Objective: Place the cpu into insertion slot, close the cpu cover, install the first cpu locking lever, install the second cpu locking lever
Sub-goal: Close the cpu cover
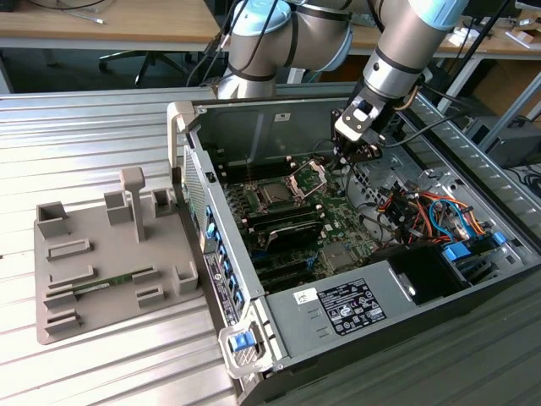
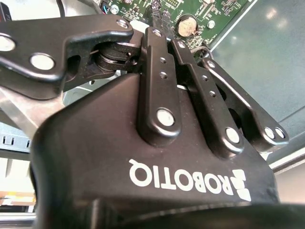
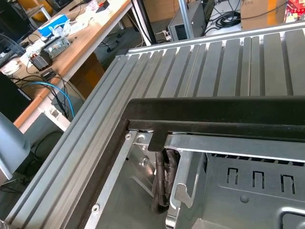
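Note:
In the exterior view my gripper [image 1: 344, 162] hangs inside the open computer case, just to the exterior view's right of the cpu cover [image 1: 308, 177]. The cover stands tilted up on its hinge, open. Below and to its left lies the insertion slot [image 1: 275, 194], a dark square with a silver rim in the green board [image 1: 338, 222]. I cannot tell whether the cpu lies in it. In the second wrist view the black fingers [image 2: 157, 57] run together towards their tips above the board, shut, and nothing shows between them.
Orange and blue cables [image 1: 423, 210] crowd the case to the exterior view's right of the gripper. A power supply box [image 1: 351, 304] fills the case's near end. A grey fixture tray [image 1: 93, 271] holding a green memory stick [image 1: 106, 282] sits on the ribbed metal table [image 3: 214, 67].

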Controlling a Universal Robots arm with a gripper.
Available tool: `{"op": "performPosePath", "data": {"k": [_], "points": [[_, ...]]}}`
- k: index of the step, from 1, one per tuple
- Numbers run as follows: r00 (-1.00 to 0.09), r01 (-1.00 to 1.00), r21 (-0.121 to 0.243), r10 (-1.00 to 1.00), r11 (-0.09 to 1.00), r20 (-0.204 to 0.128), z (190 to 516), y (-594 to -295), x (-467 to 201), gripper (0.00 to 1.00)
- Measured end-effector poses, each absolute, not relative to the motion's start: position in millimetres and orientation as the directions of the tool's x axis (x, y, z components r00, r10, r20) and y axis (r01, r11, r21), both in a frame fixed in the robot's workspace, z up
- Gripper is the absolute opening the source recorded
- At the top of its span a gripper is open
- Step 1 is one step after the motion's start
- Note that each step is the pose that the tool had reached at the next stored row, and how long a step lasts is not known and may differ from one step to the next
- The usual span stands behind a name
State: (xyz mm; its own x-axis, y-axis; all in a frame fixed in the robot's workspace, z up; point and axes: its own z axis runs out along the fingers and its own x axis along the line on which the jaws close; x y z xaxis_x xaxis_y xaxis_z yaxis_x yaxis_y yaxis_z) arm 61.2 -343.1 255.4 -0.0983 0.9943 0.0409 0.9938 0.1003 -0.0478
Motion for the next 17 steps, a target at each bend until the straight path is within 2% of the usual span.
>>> {"op": "performPosePath", "data": {"k": [17], "points": [[-0.099,0.994,-0.048,0.994,0.101,0.041,252.4,-343.1,56.9,0.10]]}}
